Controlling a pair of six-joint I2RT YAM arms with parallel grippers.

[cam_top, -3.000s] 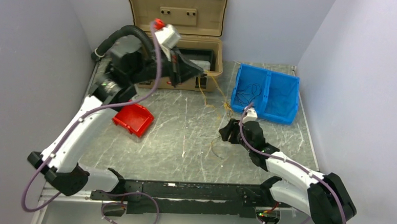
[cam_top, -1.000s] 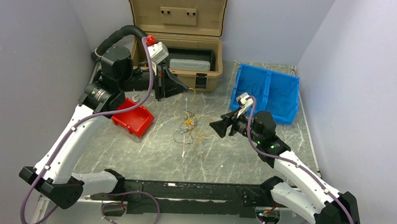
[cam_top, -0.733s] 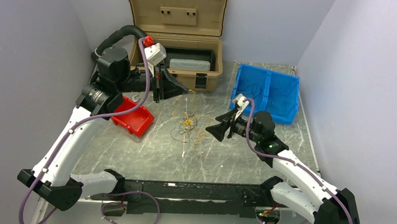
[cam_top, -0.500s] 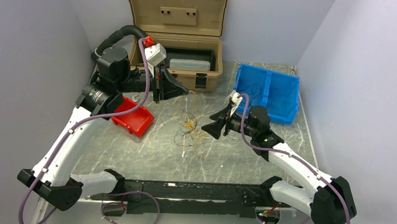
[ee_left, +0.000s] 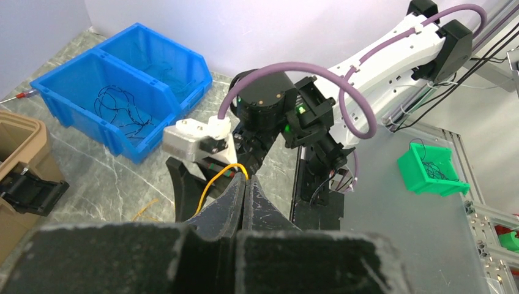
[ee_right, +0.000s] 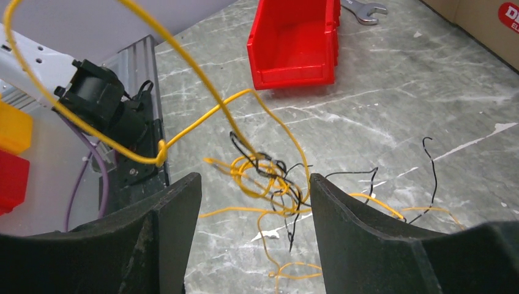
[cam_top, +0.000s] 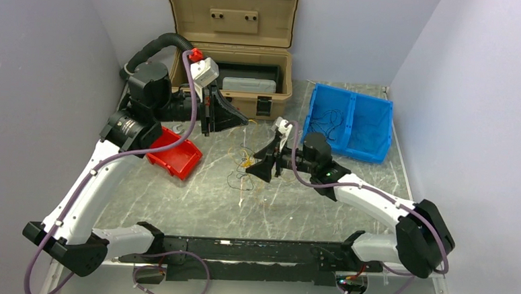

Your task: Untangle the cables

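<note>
Yellow cable (ee_left: 215,177) is what we have pinched in the left gripper (ee_left: 245,184). Its fingers are pressed together on the strand, up and to the far side of the red bin (cam_top: 174,156). From there the strand drops to the tangle (ee_right: 269,177), which hangs above the worktop (cam_top: 208,198) a little to the right of the red bin. The right gripper (ee_right: 254,180) is spread wide and low, further right of the red bin than the tangle, with the knot framed between its two fingers and nothing in its grasp.

We see several ways this could go wrong:

- **Knot tightens:** the black cable (ee_right: 287,196) is looped through the yellow coils. If we lift on the left before the right side has pinned anything, the knot may cinch tighter instead of opening.
- **Whole clump drags:** it may equally swing toward the red bin as one piece, since nothing holds it down.
- **Both colours caught:** if the right gripper closes where it is aimed, we judge it likely to catch yellow and black strands together. That would lock the two colours rather than part them.
- **Strand slips:** the wire is thin and the left pinch is at the very fingertips, so a sharp tug could pull it free.
- **Snag on the rim:** a loose loop could also catch on the rim of the red bin.
</note>
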